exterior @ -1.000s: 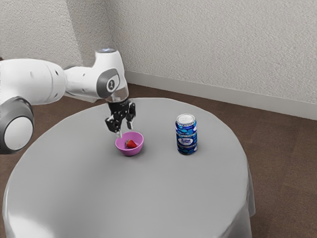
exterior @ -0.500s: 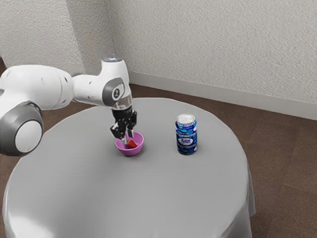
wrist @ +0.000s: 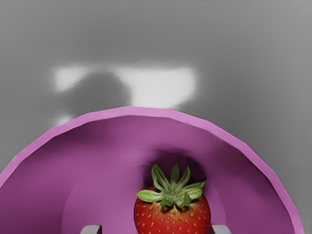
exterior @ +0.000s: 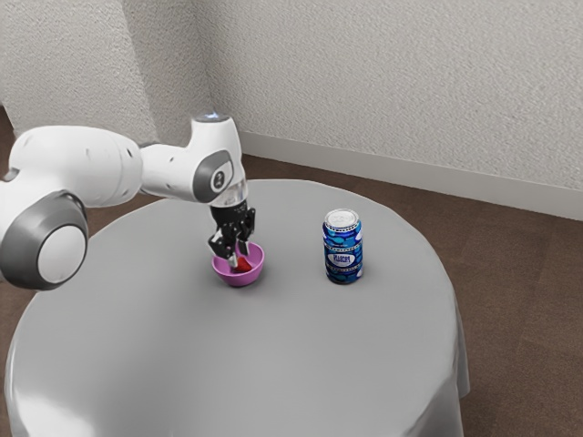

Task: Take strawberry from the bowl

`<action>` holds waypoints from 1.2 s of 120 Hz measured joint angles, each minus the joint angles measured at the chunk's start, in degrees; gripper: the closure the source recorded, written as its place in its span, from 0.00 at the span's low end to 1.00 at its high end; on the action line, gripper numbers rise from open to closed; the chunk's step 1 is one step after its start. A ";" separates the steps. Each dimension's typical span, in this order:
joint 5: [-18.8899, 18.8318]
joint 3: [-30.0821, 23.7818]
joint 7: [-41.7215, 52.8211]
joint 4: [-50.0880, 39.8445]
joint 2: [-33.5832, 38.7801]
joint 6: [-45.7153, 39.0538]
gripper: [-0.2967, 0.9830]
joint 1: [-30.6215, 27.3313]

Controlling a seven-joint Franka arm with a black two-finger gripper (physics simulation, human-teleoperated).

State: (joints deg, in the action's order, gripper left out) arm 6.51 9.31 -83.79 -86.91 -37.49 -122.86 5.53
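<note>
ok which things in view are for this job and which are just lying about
For the job:
red strawberry with green leaves
round purple bowl holding it
black two-finger tool, open

Just lying about:
blue patterned can, upright on the round grey table

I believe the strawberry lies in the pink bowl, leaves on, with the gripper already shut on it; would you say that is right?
Not quite: the gripper is open, not shut on the strawberry. The wrist view shows its fingertips apart, with a gap between one and the fruit. The strawberry does lie in the pink bowl, leaves on.
</note>
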 joint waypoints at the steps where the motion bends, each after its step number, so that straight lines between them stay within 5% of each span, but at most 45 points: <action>1: 0.00 0.00 -0.01 0.02 -0.02 -0.03 0.58 0.00; 144: -0.03 0.00 -0.53 0.83 -3.11 -1.59 0.65 0.07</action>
State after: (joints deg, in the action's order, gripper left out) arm 6.48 9.32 -84.31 -86.07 -40.60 -124.45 5.60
